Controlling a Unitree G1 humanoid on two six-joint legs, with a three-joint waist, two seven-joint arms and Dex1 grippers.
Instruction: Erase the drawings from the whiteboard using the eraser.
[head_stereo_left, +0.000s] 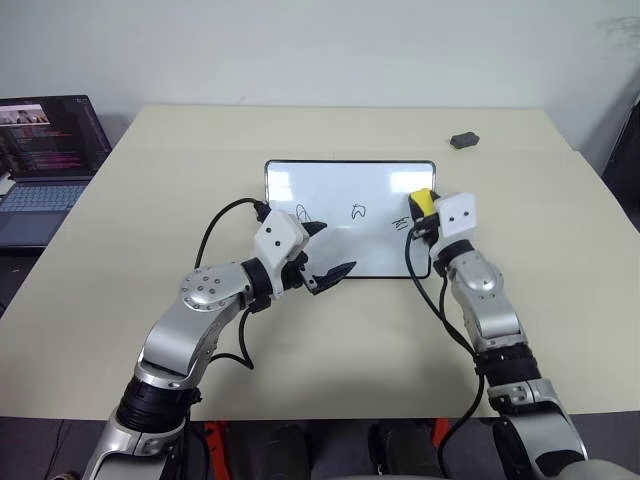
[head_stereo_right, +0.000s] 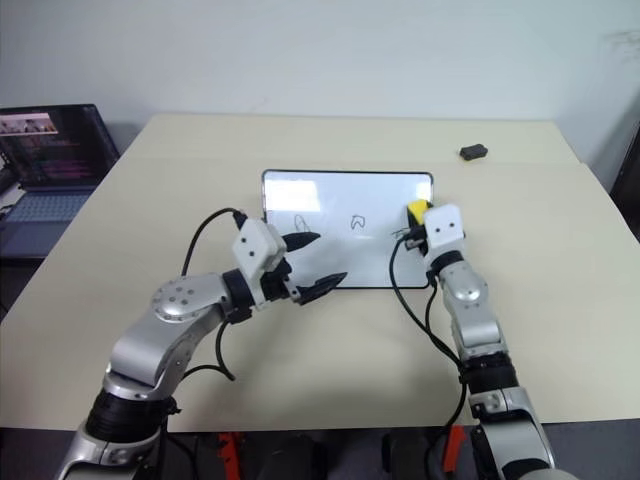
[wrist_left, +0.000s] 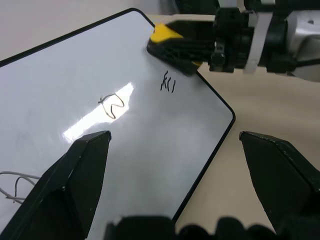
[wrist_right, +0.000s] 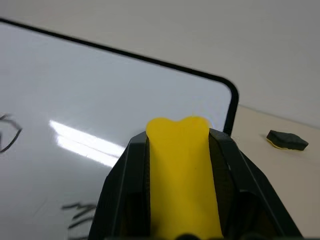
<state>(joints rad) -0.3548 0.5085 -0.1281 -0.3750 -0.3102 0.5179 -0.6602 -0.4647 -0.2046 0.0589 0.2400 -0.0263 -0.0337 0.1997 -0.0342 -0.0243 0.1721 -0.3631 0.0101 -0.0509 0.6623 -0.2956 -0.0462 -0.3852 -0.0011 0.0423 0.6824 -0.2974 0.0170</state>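
Pale beige desk under a plain white wall, laptop glowing off to the far left, and the whiteboard lies flat in the middle. Right tool is pinching the eraser, that yellow block clamped tight between both fingers, hovering at the board's right edge just beside the short dashes. Left tool sits spread wide over the board's near left part, holding nothing. All three drawings are on the board, unwiped: loop, squiggle, dashes. A small dark lump lies far right, well apart. Here's the risk, I'd say: the board looks loose on the desk, so a firm sideways wipe could shove it along instead of cleaning it. And with the eraser so near the frame, a low approach might catch the rim rather than land on the white.
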